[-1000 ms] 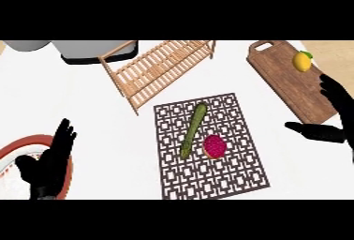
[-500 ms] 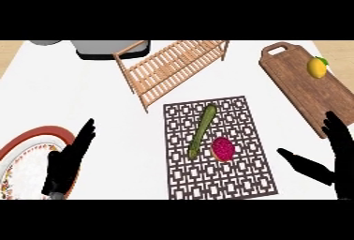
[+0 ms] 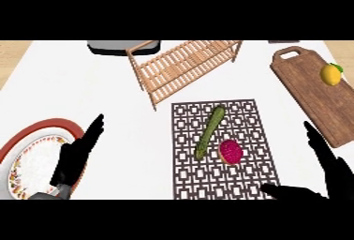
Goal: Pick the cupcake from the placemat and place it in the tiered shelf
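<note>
The cupcake point(image 3: 231, 151), pink-topped, sits on the dark lattice placemat point(image 3: 221, 180) toward the near middle of the tabletop point(image 3: 124, 122), just beside a green cucumber point(image 3: 210, 132) lying lengthwise. Nothing has hold of it yet. The right hand point(image 3: 330, 176) hovers by the placemat's near right corner, fingers straight and thumb spread wide toward the mat, holding nothing. The left hand point(image 3: 76, 157) rests open near the left edge, fingers up, partly over the patterned plate point(image 3: 31, 159). The wooden tiered shelf point(image 3: 181, 65) lies toward the far edge, well apart from the cupcake. A cutting board point(image 3: 314, 96) with a lemon point(image 3: 331, 74) sits at the far right. This looks like the approach step. Next, the right hand must swing in over the cupcake and close around it without nudging the cucumber.
</note>
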`<control>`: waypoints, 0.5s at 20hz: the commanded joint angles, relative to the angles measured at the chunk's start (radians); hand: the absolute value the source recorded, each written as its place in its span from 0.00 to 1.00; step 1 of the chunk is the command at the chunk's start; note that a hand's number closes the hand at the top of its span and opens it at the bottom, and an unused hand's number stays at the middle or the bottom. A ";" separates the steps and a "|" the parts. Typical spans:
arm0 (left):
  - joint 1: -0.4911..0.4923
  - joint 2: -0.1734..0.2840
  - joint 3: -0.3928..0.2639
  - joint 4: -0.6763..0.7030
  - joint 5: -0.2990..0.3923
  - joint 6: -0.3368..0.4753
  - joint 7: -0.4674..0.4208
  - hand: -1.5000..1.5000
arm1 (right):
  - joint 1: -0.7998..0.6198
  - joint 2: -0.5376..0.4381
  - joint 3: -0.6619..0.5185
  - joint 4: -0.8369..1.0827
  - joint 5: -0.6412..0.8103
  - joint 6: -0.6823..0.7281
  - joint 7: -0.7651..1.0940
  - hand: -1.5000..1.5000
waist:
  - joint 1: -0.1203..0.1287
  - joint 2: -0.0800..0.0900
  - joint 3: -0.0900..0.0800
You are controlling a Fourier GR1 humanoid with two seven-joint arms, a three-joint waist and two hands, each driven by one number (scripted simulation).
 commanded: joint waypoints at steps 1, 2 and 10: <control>-0.015 0.004 -0.014 -0.016 -0.003 -0.016 0.025 0.50 | -0.034 -0.189 0.033 0.004 0.139 0.131 0.227 0.00 | 0.027 0.004 -0.008; -0.011 0.017 -0.010 -0.014 -0.015 -0.019 0.000 0.50 | -0.055 -0.198 0.046 0.018 0.173 0.149 0.296 0.00 | 0.038 0.005 -0.006; -0.051 -0.003 -0.015 -0.005 -0.011 -0.036 0.036 0.50 | -0.340 -0.105 0.197 0.029 0.324 0.400 0.750 0.00 | 0.069 0.008 0.001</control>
